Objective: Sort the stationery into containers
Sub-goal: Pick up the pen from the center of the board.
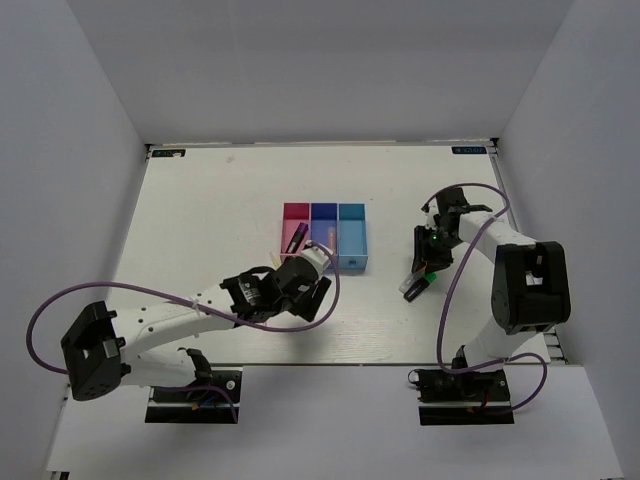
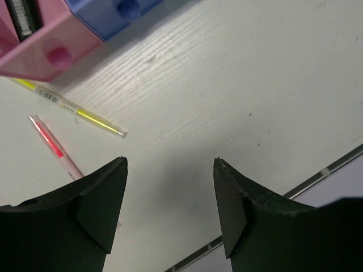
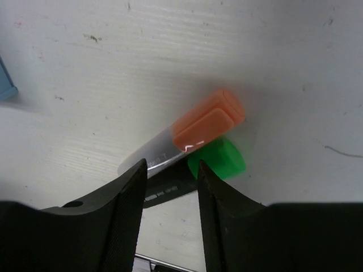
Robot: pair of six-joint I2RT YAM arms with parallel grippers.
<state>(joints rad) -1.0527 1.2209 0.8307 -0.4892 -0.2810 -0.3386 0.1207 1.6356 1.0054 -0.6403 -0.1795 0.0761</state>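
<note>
Orange-capped marker [image 3: 207,122] lies slantwise just beyond the right hand's open fingertips, cap pointing away, with a green-capped marker [image 3: 218,161] touching its side. The fingers do not pinch it. The bins [image 1: 352,265] lie to that hand's left. The left hand [image 2: 170,164] is spread apart and empty over the table [image 2: 238,85], near the yellow pen [image 2: 79,110].

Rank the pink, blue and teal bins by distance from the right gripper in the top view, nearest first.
1. The teal bin: right end of the row, on the side facing the right gripper.
2. The blue bin: middle of the row.
3. The pink bin: left end of the row, farthest off.
</note>
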